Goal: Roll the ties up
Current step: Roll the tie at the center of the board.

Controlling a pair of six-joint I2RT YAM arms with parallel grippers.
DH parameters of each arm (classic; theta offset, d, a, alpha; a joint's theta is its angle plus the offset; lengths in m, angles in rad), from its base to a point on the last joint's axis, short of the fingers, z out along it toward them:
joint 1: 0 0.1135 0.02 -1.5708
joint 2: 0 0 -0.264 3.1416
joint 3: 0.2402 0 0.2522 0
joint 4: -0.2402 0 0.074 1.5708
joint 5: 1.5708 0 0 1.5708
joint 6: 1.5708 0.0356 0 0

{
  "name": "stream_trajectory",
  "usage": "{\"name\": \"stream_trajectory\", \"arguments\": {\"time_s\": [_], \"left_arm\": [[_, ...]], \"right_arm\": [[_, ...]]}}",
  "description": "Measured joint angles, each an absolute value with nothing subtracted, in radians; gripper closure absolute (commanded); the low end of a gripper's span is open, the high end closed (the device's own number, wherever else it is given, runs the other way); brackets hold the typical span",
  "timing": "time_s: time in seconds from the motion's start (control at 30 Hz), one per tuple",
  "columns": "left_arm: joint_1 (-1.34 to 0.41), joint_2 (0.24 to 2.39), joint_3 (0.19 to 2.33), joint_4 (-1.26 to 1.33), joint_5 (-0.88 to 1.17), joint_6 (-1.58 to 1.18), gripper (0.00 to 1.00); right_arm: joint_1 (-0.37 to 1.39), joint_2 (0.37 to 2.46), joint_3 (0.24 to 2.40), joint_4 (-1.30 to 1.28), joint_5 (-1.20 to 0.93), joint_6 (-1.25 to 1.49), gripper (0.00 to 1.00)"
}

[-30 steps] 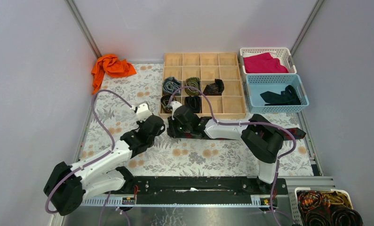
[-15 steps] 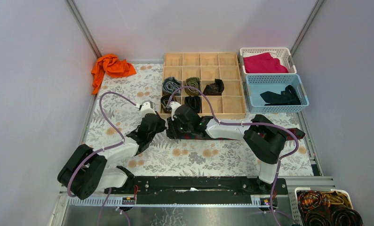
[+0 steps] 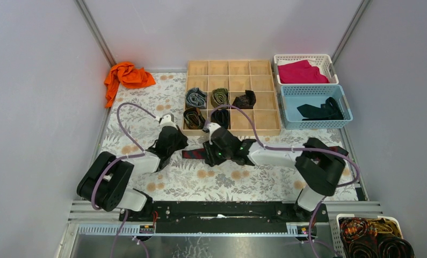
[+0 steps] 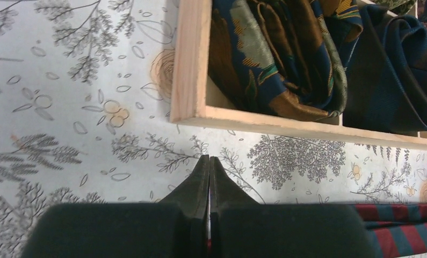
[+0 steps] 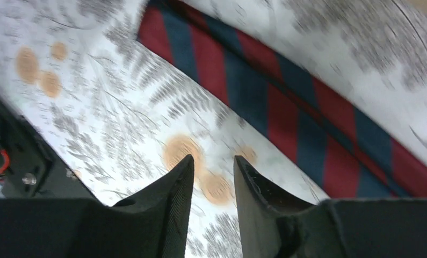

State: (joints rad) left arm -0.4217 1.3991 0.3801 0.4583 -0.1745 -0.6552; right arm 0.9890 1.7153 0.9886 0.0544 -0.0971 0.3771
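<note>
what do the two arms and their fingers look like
Both the left arm and the right arm combine white link shells with bulky black joint housings. A thin lilac cable loops along each arm. The fingers are matt black wedges that taper to the tip, with flat inner faces. A small green light glows on the right wrist.

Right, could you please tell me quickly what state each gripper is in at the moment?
Left gripper: closed, nothing visible between its fingers.
Right gripper: open, empty, near the striped tie.
</note>
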Motion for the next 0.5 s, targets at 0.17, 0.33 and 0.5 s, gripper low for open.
{"name": "stream_trajectory", "arguments": {"time_s": [0.17,0.33,0.5], "left_arm": [[-0.418,1.470,0.430,0.482,-0.111,-0.626,1.00],[-0.418,1.563,0.458,0.501,-0.062,-0.627,1.00],[-0.422,1.628,0.488,0.561,-0.017,-0.632,1.00]], "right_arm": [[0.991,1.594,0.857,-0.030,0.090,0.436,0.75],[0.991,1.586,0.858,-0.136,0.278,0.476,0.85],[0.991,1.585,0.862,-0.202,0.379,0.500,0.85]]}}
